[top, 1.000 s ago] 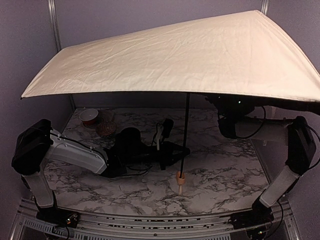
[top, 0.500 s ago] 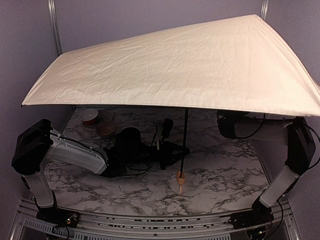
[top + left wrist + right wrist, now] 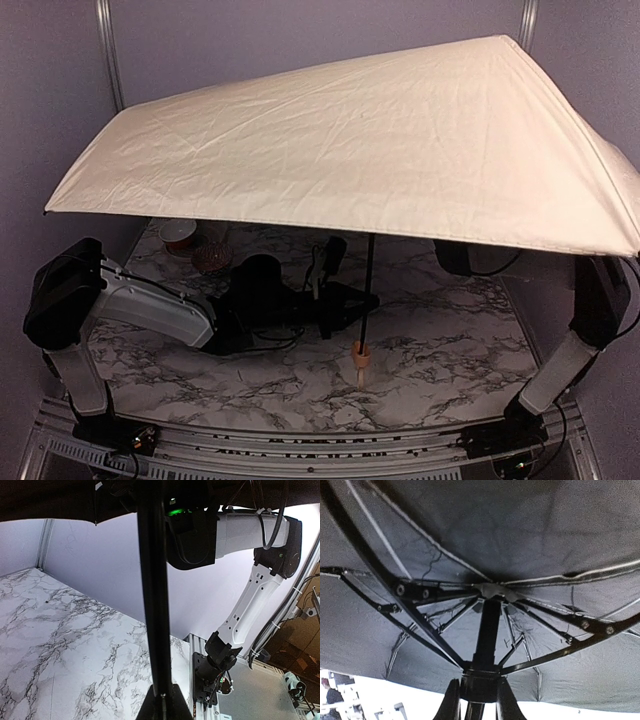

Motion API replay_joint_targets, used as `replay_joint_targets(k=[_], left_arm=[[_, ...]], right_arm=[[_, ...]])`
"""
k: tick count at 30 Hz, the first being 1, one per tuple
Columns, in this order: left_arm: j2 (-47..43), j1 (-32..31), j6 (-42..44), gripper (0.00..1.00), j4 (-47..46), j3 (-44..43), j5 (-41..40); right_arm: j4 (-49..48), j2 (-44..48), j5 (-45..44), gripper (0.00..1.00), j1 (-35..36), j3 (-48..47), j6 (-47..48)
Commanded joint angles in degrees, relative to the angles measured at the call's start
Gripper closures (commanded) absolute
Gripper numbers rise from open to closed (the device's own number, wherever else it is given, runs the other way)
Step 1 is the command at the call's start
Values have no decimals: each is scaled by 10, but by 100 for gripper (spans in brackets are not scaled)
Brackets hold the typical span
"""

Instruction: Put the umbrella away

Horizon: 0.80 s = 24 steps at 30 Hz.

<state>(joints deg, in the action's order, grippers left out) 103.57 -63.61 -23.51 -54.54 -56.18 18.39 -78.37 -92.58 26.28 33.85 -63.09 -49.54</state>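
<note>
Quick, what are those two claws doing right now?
Left gripper: closed on the shaft of the umbrella.
Right gripper: closed on its sliding collar.

Marble table (image 3: 450, 345) with small bowl (image 3: 178, 233)

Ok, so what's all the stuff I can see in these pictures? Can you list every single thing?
umbrella: one, cream on top, black underneath, open over the table, its tan knob low near the front.
bowl: one, whitish and red, far left of the table.
round thing: one, brownish, beside the bowl; too small to tell what it is.
table: one, white marble with grey veins.
left arm: one, white and black, low on the left; its fingers are shut on the umbrella's black shaft.
right arm: one, white and black, reaching up under the canopy; its fingers hug the collar on the shaft.
</note>
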Motion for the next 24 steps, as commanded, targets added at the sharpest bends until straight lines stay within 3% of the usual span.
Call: replay_joint_targets(k=[1,7,9,12,20,24], left_arm=[[-13,-5,28,100,-43,-9,13],[-14,-5,29,100,-33,-12,-10],[-19,-5,33,100,-9,-16,-47],[-27,-5,43,100,46,-24,-120],[-35,-6,67,100,103,-36,-228],[-27,-11,77,100,153,-63,-256]], right_arm=[[-1,6,-4,100,-3,-8,18],[48,30,-25,98,-2,2,56],[107,47,-50,78,3,4,96],[188,85,-123,63,20,19,182],[276,114,-213,60,33,26,265],[290,112,-243,52,49,30,295]])
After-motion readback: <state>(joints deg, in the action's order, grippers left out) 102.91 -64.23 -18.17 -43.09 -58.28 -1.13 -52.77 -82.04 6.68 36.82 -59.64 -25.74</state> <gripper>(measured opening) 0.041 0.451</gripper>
